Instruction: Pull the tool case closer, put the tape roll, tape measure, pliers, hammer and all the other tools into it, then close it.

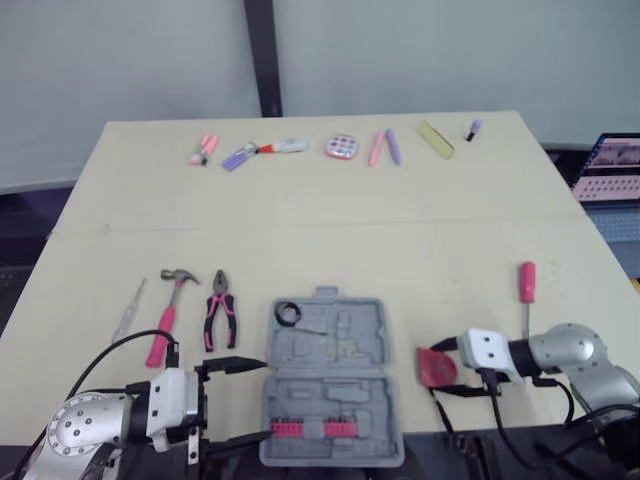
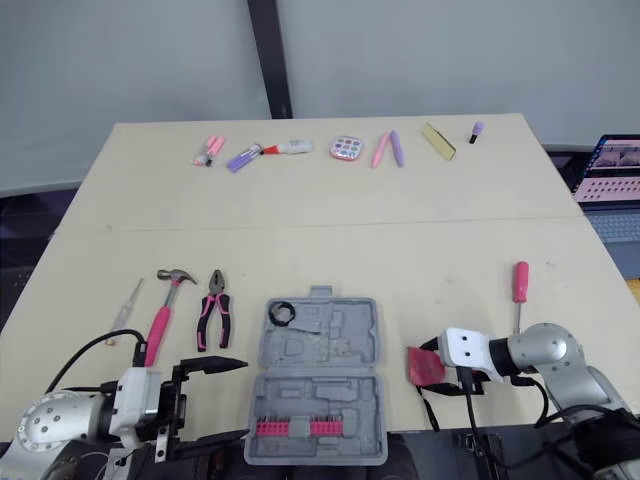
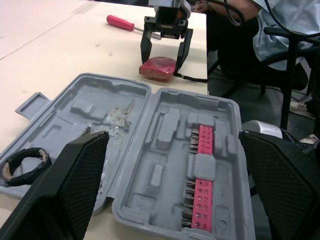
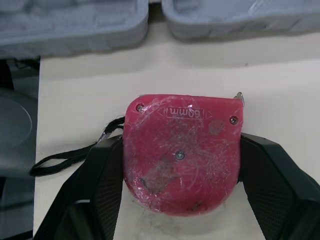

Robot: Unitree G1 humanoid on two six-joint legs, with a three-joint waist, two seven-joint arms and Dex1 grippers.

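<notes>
Currently, status of packing, item by item.

- Grey moulded plastic tool case (image 1: 350,335): lies open and flat at the near edge of the pale wooden table (image 1: 400,230), between the two arms. Pulling it closer looks done. Lid not yet shut.
- Black tape roll (image 1: 289,313): lies in the far left corner recess of the case. Packed.
- Pink strip of driver bits (image 1: 310,429): seated in the near half of the case.
- Red, rounded tape measure (image 4: 182,155): gripped a little above the table just right of the case, its black wrist cord trailing toward the table edge. Not yet packed; judged to be the step in hand.
- Right gripper (image 3: 163,64): jaws spread, one black finger on each flank of the tape measure, right up against it. The lift has just begun.
- Left gripper (image 2: 240,398): jaws wide apart and empty, just beside the case's left edge.
- Pink-handled steel hammer (image 1: 165,315), pink-and-black-handled pliers (image 1: 220,312) and slim clear-handled screwdriver (image 1: 128,312): lined up on the table left of the case. Outstanding.
- Pink-handled screwdriver (image 1: 526,290): on the table right of the case, beyond the right arm. Outstanding.
- Row of small pink, purple and yellow objects (image 1: 340,147): along the far edge, well apart from the case; whether they count as tools cannot be told.

Estimate: early stage, one tool of six stowed.
</notes>
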